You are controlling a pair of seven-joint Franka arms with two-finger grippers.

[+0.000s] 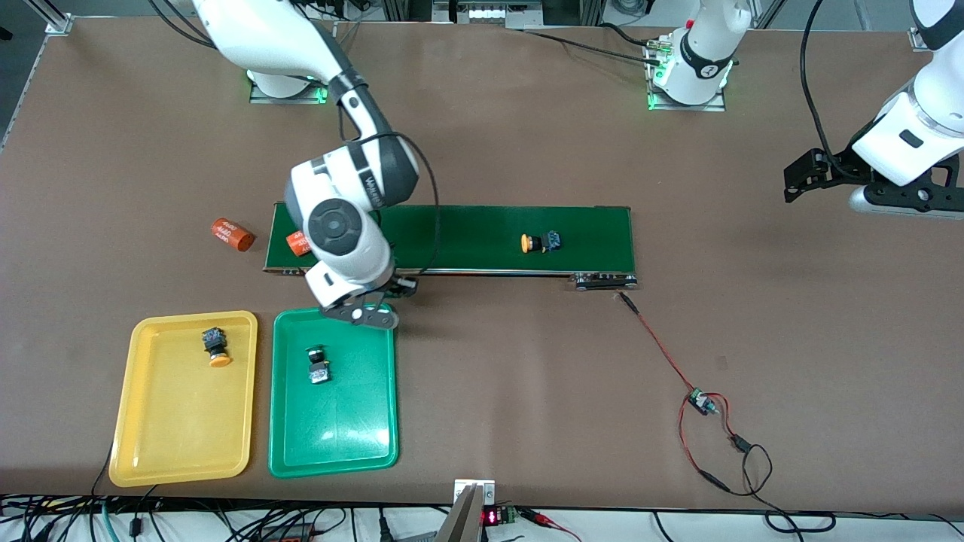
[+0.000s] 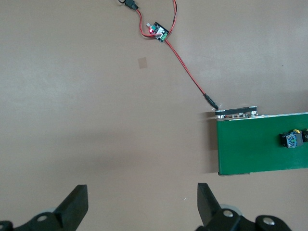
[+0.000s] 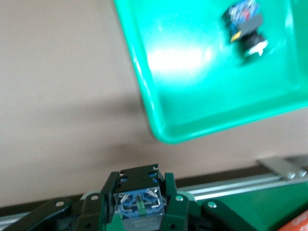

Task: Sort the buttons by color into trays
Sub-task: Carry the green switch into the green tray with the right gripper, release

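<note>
Green tray (image 1: pixel 334 444) and yellow tray (image 1: pixel 183 452) side by side toward the right arm's end, nearer the front camera than the dark-green belt (image 1: pixel 467 233). One green-capped button (image 1: pixel 318 365) in the green tray, one orange-capped button (image 1: pixel 217 346) in the yellow tray, a second orange-capped button (image 1: pixel 540 242) on the belt. Right gripper (image 3: pixel 139 211) over the green tray's belt-side edge, jaws clamped on a blue-bodied button (image 3: pixel 138 199), cap hidden. Left gripper (image 2: pixel 142 207) waiting above bare table (image 2: pixel 96 120) off the belt's end, jaws spread wide, holding nothing. Two orange cylinders (image 1: pixel 233 234) by the belt's other end.
</note>
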